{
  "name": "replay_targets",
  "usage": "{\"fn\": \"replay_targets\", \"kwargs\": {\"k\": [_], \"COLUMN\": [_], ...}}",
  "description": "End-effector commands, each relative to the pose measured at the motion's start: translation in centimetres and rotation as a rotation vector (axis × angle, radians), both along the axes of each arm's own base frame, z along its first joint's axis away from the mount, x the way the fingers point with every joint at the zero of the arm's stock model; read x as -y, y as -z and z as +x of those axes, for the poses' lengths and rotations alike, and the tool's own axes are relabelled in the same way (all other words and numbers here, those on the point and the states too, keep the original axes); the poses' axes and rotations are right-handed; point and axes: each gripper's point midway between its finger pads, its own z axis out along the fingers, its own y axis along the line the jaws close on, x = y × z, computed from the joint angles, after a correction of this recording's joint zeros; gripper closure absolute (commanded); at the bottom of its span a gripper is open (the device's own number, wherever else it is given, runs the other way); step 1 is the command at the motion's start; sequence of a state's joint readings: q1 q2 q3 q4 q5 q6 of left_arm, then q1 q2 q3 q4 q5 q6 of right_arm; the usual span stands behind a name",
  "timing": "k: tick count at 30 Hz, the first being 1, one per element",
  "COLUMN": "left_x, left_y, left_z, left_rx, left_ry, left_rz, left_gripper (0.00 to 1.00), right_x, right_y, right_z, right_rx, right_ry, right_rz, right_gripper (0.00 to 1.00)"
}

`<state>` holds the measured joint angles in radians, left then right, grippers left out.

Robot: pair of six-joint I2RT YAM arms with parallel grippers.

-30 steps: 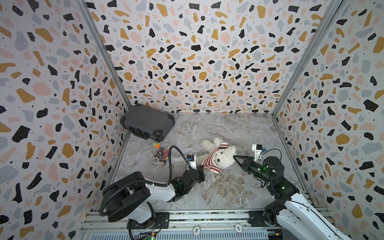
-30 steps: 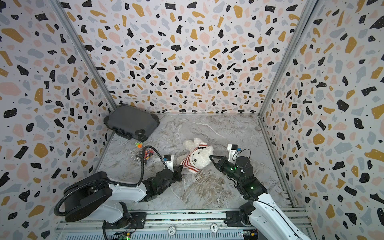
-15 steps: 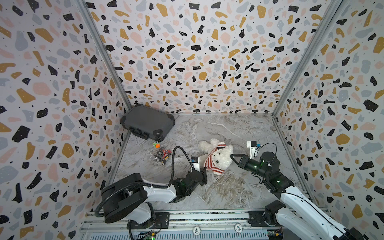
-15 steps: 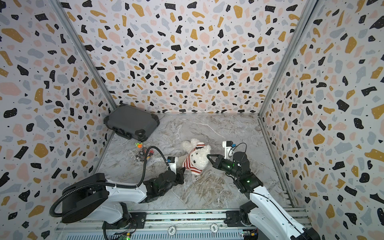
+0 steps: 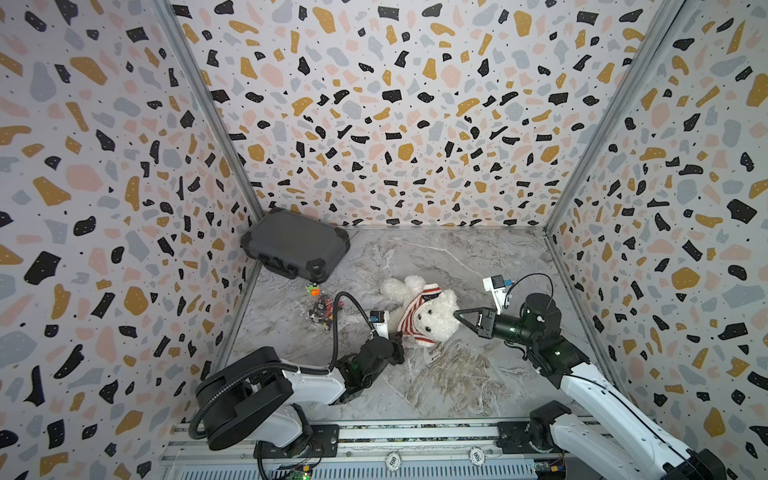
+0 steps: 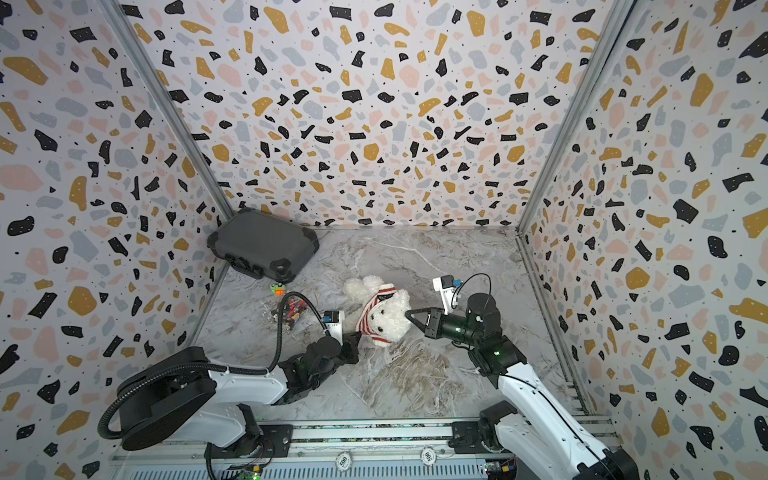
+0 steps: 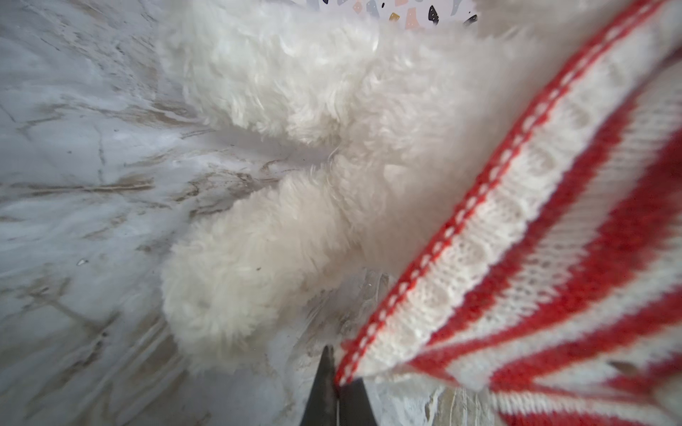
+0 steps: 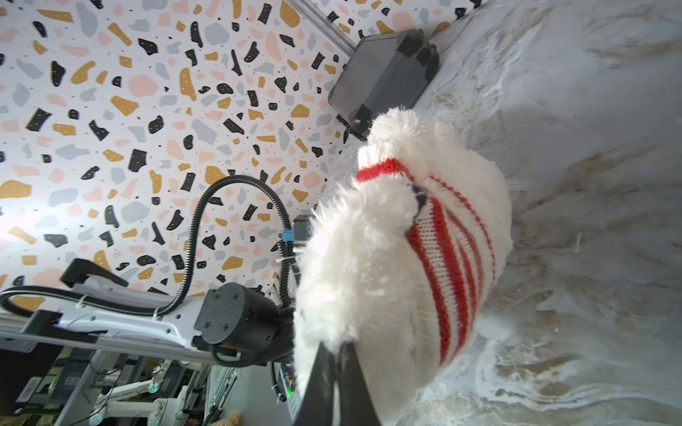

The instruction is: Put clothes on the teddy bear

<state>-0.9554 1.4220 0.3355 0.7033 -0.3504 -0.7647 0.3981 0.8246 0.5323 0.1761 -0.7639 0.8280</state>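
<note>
The white fluffy teddy bear lies mid-floor in both top views, its head toward the right, with a red-and-white striped sweater bunched around its head and neck. My left gripper is low at the bear's left side, shut on the sweater's hem; bare white limbs lie beyond it. My right gripper comes in from the right and is shut on the fur of the bear's head. The sweater wraps the body behind the head.
A dark grey hard case leans in the back left corner. A small pile of colourful bits and an orange piece lie left of the bear. Patterned walls close three sides; a metal rail runs along the front.
My right gripper has moved a little to the left and its arm has risen, shifting the bear's head leftward. The left gripper has barely moved and keeps its grip on the sweater.
</note>
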Motion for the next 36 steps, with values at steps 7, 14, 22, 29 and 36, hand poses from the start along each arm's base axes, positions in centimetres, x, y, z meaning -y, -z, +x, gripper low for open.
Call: {"fn": "replay_targets", "kwargs": {"k": [7, 14, 22, 29, 36], "left_x": [-2.6, 0.5, 0.1, -1.6, -4.6], "left_y": [1.9, -1.9, -2.6, -5.9, -11.0], "left_z": [0.3, -1.0, -2.2, -3.0, -1.8], "left_rx": [-0.031, 0.030, 0.028, 0.074, 0.153], "left_ry": [-0.036, 0.102, 0.137, 0.144, 0.119], "left_rz": [0.062, -0.020, 0.002, -0.009, -0.127], "left_gripper": [1.00, 0.87, 0.46, 0.34, 0.10], "right_x": [0.1, -1.2, -1.7, -2.8, -4.2], "right_y": [-8.2, -5.0, -3.3, -3.0, -3.5], "right_z": [-1.4, -0.8, 0.0, -0.5, -2.9], "right_rx": [0.263, 0.243, 0.367, 0.505, 0.714], "right_ry": [-0.050, -0.091, -0.129, -0.256, -0.364], "right_rz": [0.095, -0.008, -0.139, -0.202, -0.221], "right_gripper": [1.00, 1.00, 1.00, 1.00, 1.00]}}
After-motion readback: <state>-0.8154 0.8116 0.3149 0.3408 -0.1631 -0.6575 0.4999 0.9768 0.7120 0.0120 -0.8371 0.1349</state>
